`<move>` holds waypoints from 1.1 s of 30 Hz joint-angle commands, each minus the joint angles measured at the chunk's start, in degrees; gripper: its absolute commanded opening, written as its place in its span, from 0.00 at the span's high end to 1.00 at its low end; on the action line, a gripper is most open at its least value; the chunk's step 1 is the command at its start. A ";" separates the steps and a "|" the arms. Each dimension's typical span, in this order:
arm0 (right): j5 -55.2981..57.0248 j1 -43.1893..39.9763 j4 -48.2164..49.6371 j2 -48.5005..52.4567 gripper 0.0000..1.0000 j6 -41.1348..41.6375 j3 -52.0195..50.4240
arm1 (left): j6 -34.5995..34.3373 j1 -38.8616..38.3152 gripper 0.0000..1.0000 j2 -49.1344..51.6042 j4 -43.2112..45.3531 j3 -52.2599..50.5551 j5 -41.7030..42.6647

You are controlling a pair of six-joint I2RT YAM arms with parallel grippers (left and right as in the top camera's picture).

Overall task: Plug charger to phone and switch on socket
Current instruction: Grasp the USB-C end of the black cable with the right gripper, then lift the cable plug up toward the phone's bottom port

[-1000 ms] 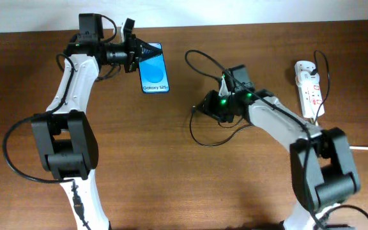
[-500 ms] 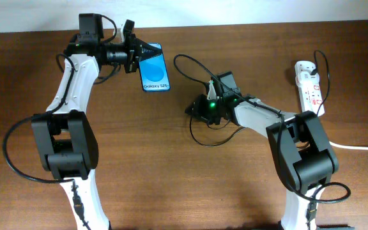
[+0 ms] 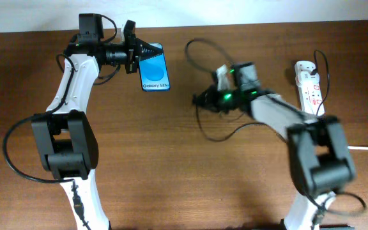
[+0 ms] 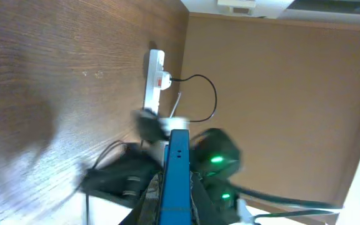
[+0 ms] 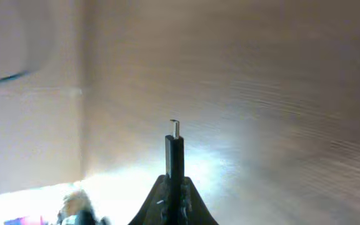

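The phone [image 3: 154, 69], blue screen with "Galaxy S25" text, is held up over the back left of the table. My left gripper [image 3: 143, 50] is shut on its far end; in the left wrist view the phone [image 4: 176, 175] runs edge-on between the fingers. My right gripper [image 3: 203, 99] is shut on the charger connector [image 5: 174, 153], its metal tip pointing out ahead of the fingers, right of the phone and apart from it. The thin black charger cable [image 3: 219, 133] loops on the table under the right arm. The white socket [image 3: 310, 86] lies at the far right and also shows in the left wrist view [image 4: 155, 78].
The socket's thick white cord [image 3: 366, 149] runs off the right edge. The right arm's own cable arcs up behind the gripper and back along the arm. The wall stands behind the table's back edge. The right wrist view is blurred.
My right arm has swung: the wrist moved right and back, the gripper now shut on the connector, and the cable loops shifted with it. The left arm and phone have not moved.
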 commanded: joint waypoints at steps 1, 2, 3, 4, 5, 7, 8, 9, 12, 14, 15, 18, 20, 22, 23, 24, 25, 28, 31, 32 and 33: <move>-18.03 -3.28 0.33 -11.06 0.96 -8.94 0.22 | -0.96 -0.22 1.00 -0.72 2.91 0.59 2.93; -19.76 -3.54 0.11 -13.31 0.96 -8.92 0.22 | -0.96 -0.24 1.00 -0.72 4.00 0.59 3.26; -20.65 -3.52 -0.85 -15.56 0.96 -8.90 0.22 | -0.96 -0.28 1.00 -0.72 5.03 0.59 4.63; -20.68 -3.54 -3.52 -18.34 0.96 -8.92 0.22 | -0.96 -0.26 1.00 -0.72 6.14 0.59 6.14; -20.61 -3.80 -6.34 -20.87 0.96 -8.94 0.22 | -0.98 -0.26 1.00 -0.72 6.47 0.59 7.54; -14.27 -5.31 -16.76 -26.80 0.96 -11.65 0.20 | -0.94 -0.28 1.00 -0.72 6.49 0.59 9.01; -9.35 -6.49 -23.85 -30.51 0.96 -14.82 0.20 | -0.94 -0.28 1.00 -0.72 6.47 0.59 9.70; -4.94 -7.74 -30.40 -34.38 0.96 -17.97 0.20 | -0.50 -0.44 1.00 -0.72 6.47 0.59 10.01; -0.87 -9.03 -37.03 -42.45 0.96 -18.75 -1.97 | 0.11 -2.27 1.00 -0.72 6.49 0.59 8.26; -0.44 -8.48 -30.91 -43.78 0.96 -11.76 -6.27 | -0.44 -4.11 1.00 -0.72 6.49 0.59 4.72; -0.28 -7.63 -24.48 -43.54 0.96 -6.54 -9.35 | -2.25 -4.92 1.00 -0.72 7.37 0.59 2.82; 5.79 0.22 3.15 -41.81 0.96 13.68 -19.52 | -14.16 -6.60 1.00 -0.72 22.34 0.59 1.79; 8.72 5.22 11.43 -38.99 0.96 17.20 -20.55 | -23.63 -7.30 1.00 -0.72 37.18 0.59 1.77; 8.79 8.17 15.87 -35.78 0.96 19.80 -20.55 | -29.83 -7.48 1.00 -0.72 44.17 0.59 1.51; 8.74 9.27 17.97 -34.01 0.96 19.96 -20.52 | -31.56 -7.48 1.00 -0.72 44.44 0.59 1.14; 8.74 10.14 20.13 -31.98 0.96 20.20 -20.52 | -32.11 -7.48 1.00 -0.72 44.35 0.59 1.16; 8.66 10.60 21.42 -30.91 0.96 20.41 -20.50 | -32.11 -7.48 1.00 -0.72 44.19 0.59 1.14; 9.57 11.74 26.03 -29.66 0.96 20.35 -20.41 | -32.06 -7.48 1.00 -0.72 42.14 0.59 0.66; 11.61 11.74 26.29 -29.66 0.96 20.31 -19.47 | -31.85 -7.48 1.00 -0.70 41.79 0.59 0.52; 12.68 11.74 26.32 -29.66 0.96 20.31 -19.26 | -31.58 -7.48 1.00 -0.70 41.79 0.59 0.66; 12.92 11.74 26.29 -29.66 0.96 20.31 -18.88 | -30.51 -7.48 1.00 -0.70 41.77 0.59 0.98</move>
